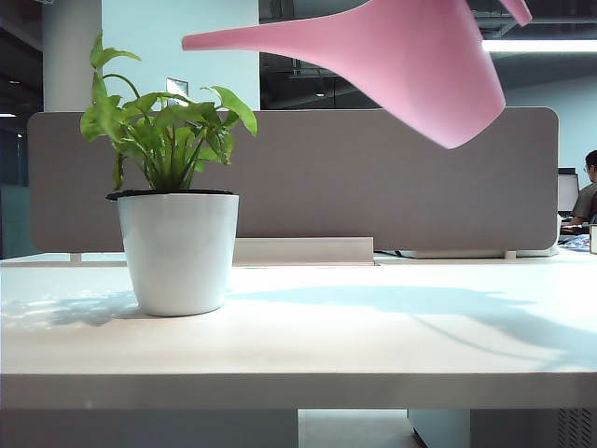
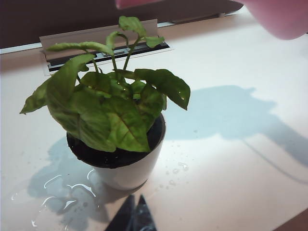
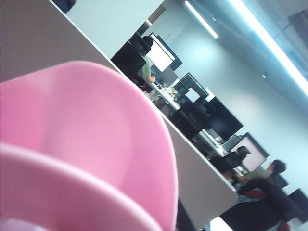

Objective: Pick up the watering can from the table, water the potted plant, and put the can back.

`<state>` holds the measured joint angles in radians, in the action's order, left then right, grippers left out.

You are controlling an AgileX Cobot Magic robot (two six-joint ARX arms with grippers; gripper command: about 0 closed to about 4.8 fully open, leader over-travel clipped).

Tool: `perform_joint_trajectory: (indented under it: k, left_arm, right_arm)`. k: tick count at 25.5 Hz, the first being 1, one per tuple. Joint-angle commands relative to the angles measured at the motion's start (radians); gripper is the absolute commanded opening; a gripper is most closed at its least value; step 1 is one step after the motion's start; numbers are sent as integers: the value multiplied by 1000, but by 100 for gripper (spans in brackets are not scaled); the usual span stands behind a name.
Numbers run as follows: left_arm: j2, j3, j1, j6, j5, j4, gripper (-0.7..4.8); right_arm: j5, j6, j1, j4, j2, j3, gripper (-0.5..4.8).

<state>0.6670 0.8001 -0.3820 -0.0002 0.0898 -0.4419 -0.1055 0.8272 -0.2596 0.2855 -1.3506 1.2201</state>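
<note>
The pink watering can hangs high over the table, tipped so that its long spout points left and ends above the leaves of the potted plant. The can's body fills the lower left of the right wrist view and hides my right gripper's jaws, which hold it aloft. In the left wrist view the plant stands in its white pot, with the can's body at the upper corner. My left gripper is higher than the pot, dark tips together, holding nothing.
Spilled water lies on the table beside the pot. A grey partition runs along the table's far edge, with a cable slot cover in front of it. A person sits beyond at the far right.
</note>
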Motion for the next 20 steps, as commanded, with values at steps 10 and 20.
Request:
perform_joint_trajectory:
  k: [10, 20]
  left_arm:
    - [-2, 3, -1, 0, 1, 10, 3]
    - [-2, 3, -1, 0, 1, 10, 3]
  right_arm:
    - [-8, 187, -2, -5, 10, 36, -6]
    - [-8, 249, -40, 12, 10, 43, -6]
